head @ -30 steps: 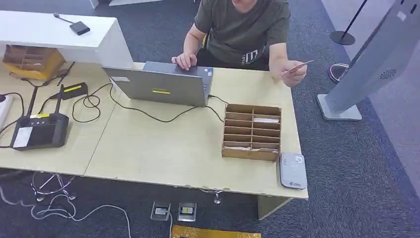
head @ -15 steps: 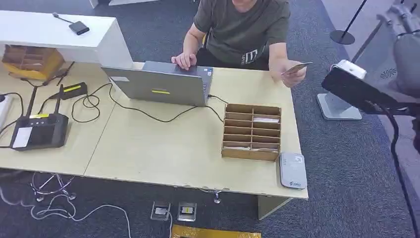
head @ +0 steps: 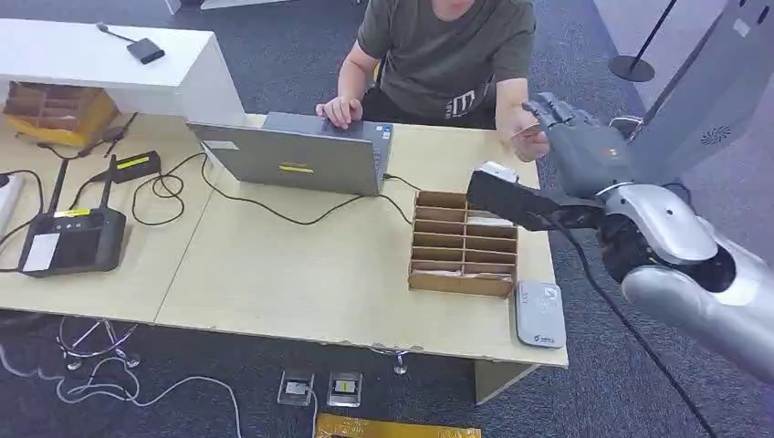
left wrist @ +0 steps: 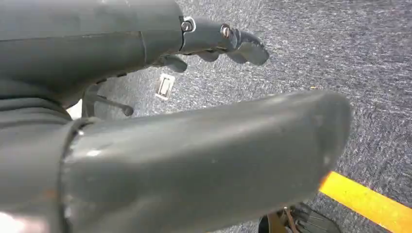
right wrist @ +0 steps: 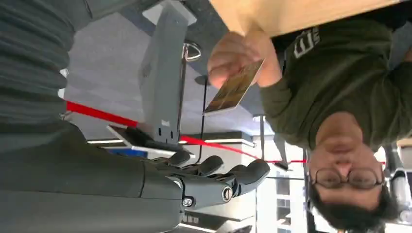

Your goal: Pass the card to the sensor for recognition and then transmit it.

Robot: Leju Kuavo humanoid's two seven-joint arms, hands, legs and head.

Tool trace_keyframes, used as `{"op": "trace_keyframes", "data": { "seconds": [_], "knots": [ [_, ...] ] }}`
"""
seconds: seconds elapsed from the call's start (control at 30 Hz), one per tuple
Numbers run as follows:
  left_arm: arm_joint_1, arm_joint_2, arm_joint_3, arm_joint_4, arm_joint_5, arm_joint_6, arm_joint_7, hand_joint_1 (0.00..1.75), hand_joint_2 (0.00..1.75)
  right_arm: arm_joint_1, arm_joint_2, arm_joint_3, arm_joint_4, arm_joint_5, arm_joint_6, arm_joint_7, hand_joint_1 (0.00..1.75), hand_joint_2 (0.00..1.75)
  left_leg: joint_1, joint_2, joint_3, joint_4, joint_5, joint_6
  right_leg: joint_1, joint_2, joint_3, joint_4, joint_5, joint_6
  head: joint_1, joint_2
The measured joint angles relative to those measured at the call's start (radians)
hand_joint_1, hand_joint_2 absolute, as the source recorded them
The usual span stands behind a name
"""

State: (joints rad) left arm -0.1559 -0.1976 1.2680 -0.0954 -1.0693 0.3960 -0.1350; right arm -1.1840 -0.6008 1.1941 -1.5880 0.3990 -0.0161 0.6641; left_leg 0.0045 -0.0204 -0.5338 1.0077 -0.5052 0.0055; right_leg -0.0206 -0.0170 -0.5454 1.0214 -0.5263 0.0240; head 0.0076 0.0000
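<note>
Fingers: your right hand (head: 584,151) has its fingers (right wrist: 233,177) spread and holding nothing, the card not yet touched. Your left hand (left wrist: 214,41) hangs over carpet, fingers loosely apart, nothing in them.
Card: the card (right wrist: 233,87) is pinched by one corner in the person's hand (right wrist: 233,56), raised off the desk (head: 301,274) at about 1 o'clock from your head camera. In the head view your right hand stands just beside it (whether anything touches there is too small to tell).
Handling, my guess: thin, stiff, very light, with a glossy face, so likely slippery. It should hold flat in a pinch, but a loose one will let it slide or twist.
Where to take hold: the free long edge, at the end away from the person's fingers, thumb on one face and a finger on the other.
Sensor: the grey pad (head: 538,313) sits at the desk's near right corner, about 4 to 5 o'clock from the wooden sorter (head: 464,242). That is probably the reader.
</note>
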Motion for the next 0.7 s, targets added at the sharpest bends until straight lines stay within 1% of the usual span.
{"op": "trace_keyframes", "data": {
  "seconds": [0.13,0.27,0.4,0.5,0.7],
  "knots": [
    [0.0,-0.001,0.0,0.0,-0.002,-0.003,-0.001,0.0,0.0,-0.013,0.065,0.086,0.093,-0.01,-0.037,-0.028,0.0,1.75,0.0,0.0,0.001,0.0,0.0,0.0,0.0,0.0,0.0,0.0,0.0,0.0,0.0,0.0],
    [0.002,-0.001,0.0,0.0,-0.008,-0.007,0.001,0.0,0.0,-0.012,0.105,0.126,0.171,0.001,-0.058,-0.037,0.0,1.75,0.0,0.0,0.001,0.0,0.0,0.0,0.0,0.0,0.0,0.0,0.0,0.0,0.001,0.0],
    [0.002,0.0,0.0,0.0,-0.02,-0.013,0.011,0.0,0.0,-0.006,0.125,0.151,0.236,0.045,-0.074,-0.036,0.0,1.75,0.0,0.0,0.001,0.0,0.0,0.0,0.0,0.0,0.0,0.0,0.0,0.0,0.0,0.0],
    [0.002,0.001,0.0,0.0,-0.032,-0.026,0.014,0.0,0.0,0.004,0.135,0.15,0.288,0.087,-0.085,-0.027,0.0,1.75,0.0,0.0,0.001,0.001,0.0,0.0,0.0,0.0,0.0,0.0,0.0,0.0,0.0,0.0],
    [0.004,0.003,0.0,0.0,-0.051,-0.041,0.014,0.0,0.0,0.021,0.136,0.141,0.362,0.153,-0.096,-0.013,0.0,1.75,0.0,0.001,0.001,0.001,0.0,0.0,0.0,0.001,0.0,0.0,0.0,0.0,0.0,0.0]
  ]
}}
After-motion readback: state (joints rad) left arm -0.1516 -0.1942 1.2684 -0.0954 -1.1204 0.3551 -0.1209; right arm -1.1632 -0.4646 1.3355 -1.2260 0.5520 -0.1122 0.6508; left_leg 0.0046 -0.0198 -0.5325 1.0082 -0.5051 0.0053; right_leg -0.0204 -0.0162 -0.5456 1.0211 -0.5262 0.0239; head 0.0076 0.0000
